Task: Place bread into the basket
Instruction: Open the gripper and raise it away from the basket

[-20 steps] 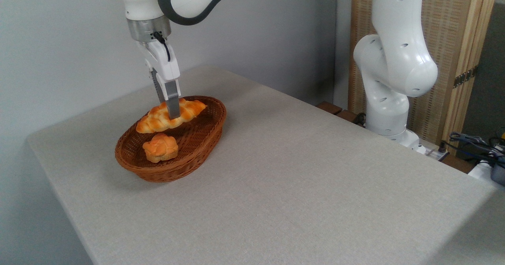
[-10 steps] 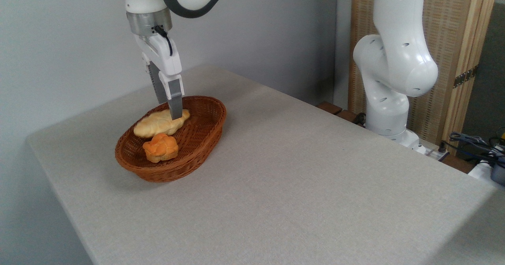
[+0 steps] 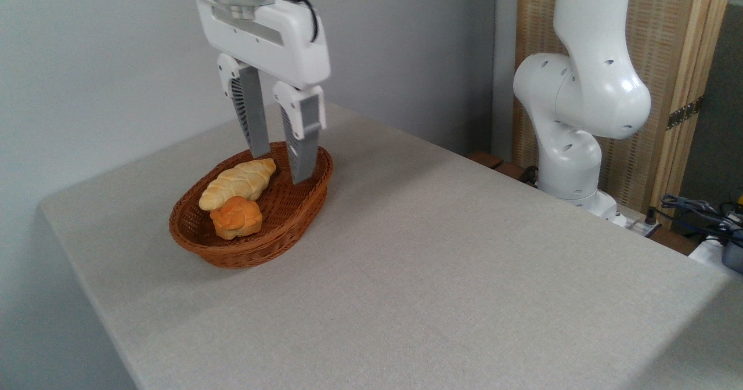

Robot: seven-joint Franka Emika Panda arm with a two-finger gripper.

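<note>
Bread (image 3: 238, 183) lies inside the basket (image 3: 302, 204), left of centre in the frame, stretched along the far-left wall with its lower end touching or just over the bun (image 3: 235, 217). I read the placing as done, since nothing holds the loaf.

My gripper (image 3: 281, 163) hangs above the basket's upper right end, fingers (image 3: 253, 114) spread apart and empty. The right finger's tip sits in front of the far rim in this view, but it is clear above the wicker.

If I pulled away sideways while a tip was below rim height, it could hook the flaring wall and drag or tip the basket, and the loaf, leaning on the wall, could roll out. The left finger is well above the loaf's upper end, so a sweep toward the left of the frame would pass over it. The basket stands near the table's (image 3: 441, 274) left edge, so a shove that way would be costly. I would go straight up first.
</note>
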